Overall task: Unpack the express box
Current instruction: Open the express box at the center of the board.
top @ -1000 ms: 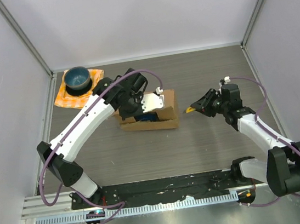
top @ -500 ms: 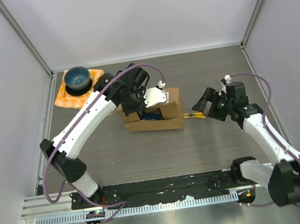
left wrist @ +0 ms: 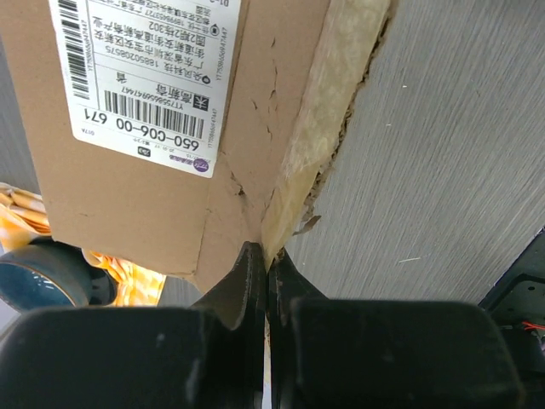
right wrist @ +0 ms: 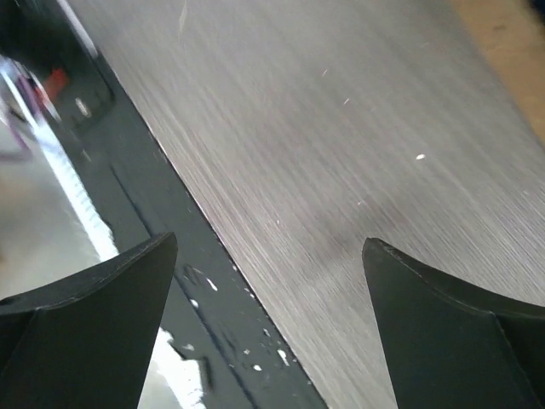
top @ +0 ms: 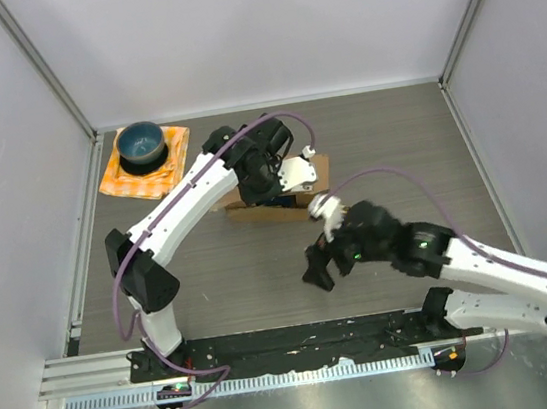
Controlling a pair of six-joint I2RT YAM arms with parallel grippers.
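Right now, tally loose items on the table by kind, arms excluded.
express box: 1
orange cloth: 1
blue bowl: 1
yellow clip: 1
Total: 4

Matt brown cardboard express box (left wrist: 255, 102)

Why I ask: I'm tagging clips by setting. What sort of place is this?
Most likely a robot lab test cell: plain white panel walls enclose a grey table, the left arm and right arm are bolted to a rail at its near edge, and the express box looks like a staged prop.
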